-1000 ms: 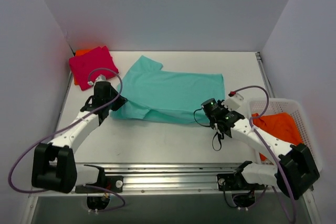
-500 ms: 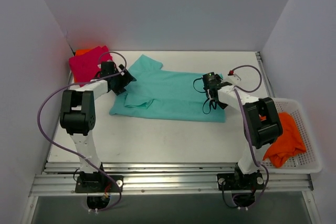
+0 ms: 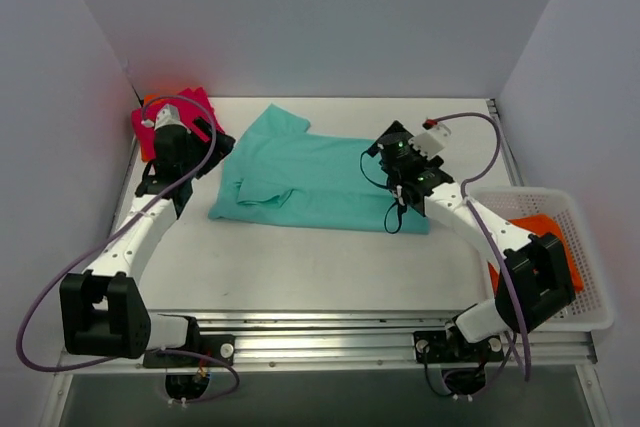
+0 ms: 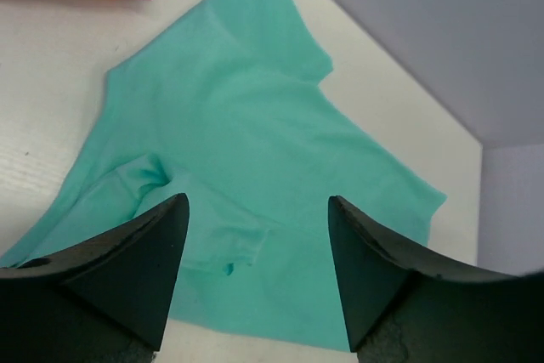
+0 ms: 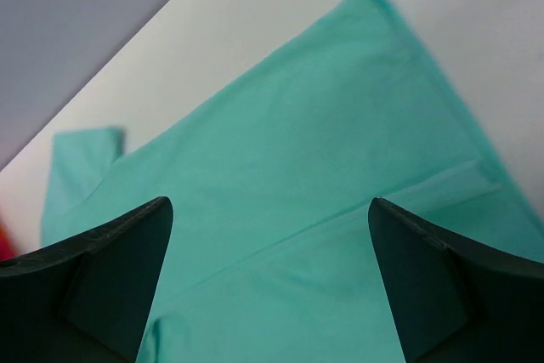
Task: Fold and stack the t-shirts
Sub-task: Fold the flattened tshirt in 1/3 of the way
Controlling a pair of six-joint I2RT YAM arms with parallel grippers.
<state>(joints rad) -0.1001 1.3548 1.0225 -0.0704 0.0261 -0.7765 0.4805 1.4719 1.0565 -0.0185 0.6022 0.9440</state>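
A teal t-shirt (image 3: pixel 320 177) lies spread across the middle of the table, with a folded layer along its near part and a rumpled left sleeve (image 4: pixel 136 180). My left gripper (image 3: pixel 208 143) hovers open above the shirt's left end, nothing between its fingers (image 4: pixel 127 278). My right gripper (image 3: pixel 390 152) hovers open over the shirt's right half, also holding nothing; a straight fold edge (image 5: pixel 340 214) runs under it. A folded magenta t-shirt (image 3: pixel 148 122) sits at the back left on an orange one (image 3: pixel 150 100). Another orange t-shirt (image 3: pixel 545 232) lies in the basket.
A white slatted basket (image 3: pixel 590 297) stands at the table's right edge. Grey walls close in the back and both sides. Bare table (image 3: pixel 300 267) lies between the teal shirt and the arm bases.
Both grippers were shut at the teal shirt's near edge a second ago. They have opened, let go of the cloth and moved toward the back, above the shirt.
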